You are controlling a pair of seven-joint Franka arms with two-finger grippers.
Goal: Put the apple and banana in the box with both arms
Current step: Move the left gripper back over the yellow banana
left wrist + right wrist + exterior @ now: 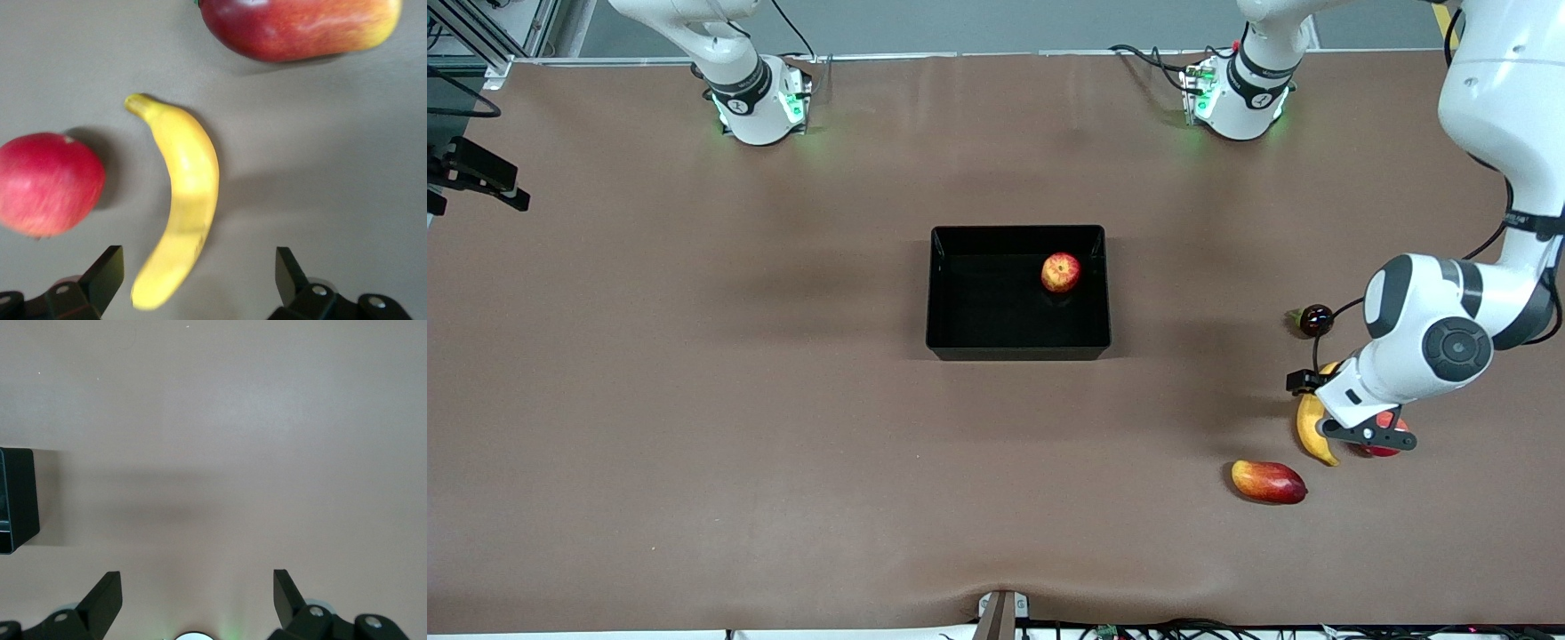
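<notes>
Black box (pixel 1018 342) holds my apple (pixel 1060 272); I see the left gripper (pixel 197 280) spread wide over the banana (pixel 181 193), the right gripper (pixel 197 600) waiting, fingers apart.

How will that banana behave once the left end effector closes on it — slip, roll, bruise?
The banana looks smooth-skinned and curved, so it may pivot between the fingers if gripped off-centre. Lying flat on its side, it probably won't roll. It is likely soft, so a hard squeeze may bruise it. The left end effector is open over it.
</notes>
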